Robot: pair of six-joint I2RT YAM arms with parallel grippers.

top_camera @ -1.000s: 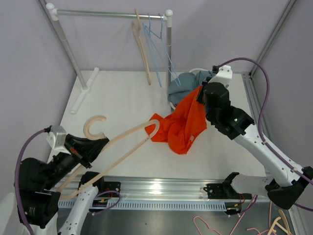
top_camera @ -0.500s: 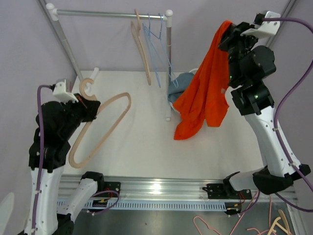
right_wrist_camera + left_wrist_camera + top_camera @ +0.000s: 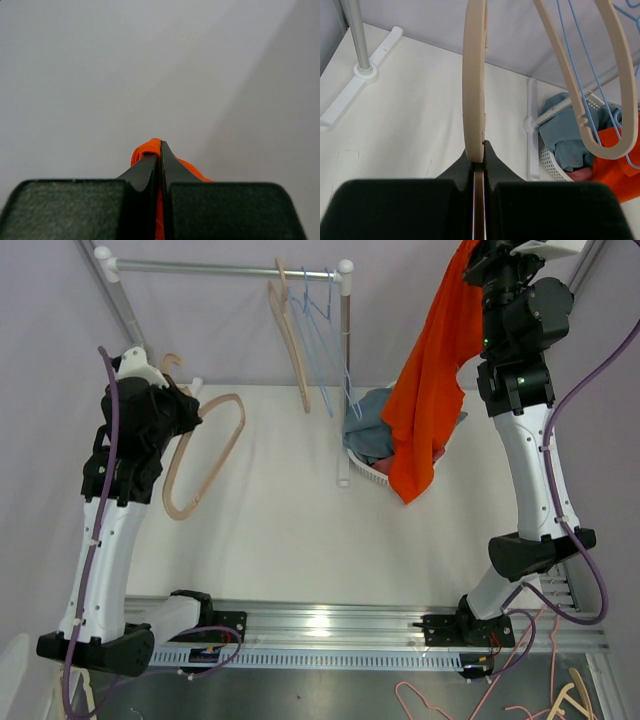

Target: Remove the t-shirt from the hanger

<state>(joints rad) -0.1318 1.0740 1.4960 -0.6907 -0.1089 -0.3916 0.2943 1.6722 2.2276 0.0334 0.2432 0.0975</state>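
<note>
White table point(image 3: 280, 530), clothes rail point(image 3: 220, 268) along its far edge. Left gripper point(image 3: 478, 155) is raised at far left, jaws clamped tight on the bare wooden hanger point(image 3: 474, 85). Right gripper point(image 3: 160, 150) is high at far right, jaws pinched on a fold of the orange t-shirt point(image 3: 430, 370) — it hangs full-length, well apart from the hanger, lower end over the white laundry basket point(image 3: 365, 468).
</note>
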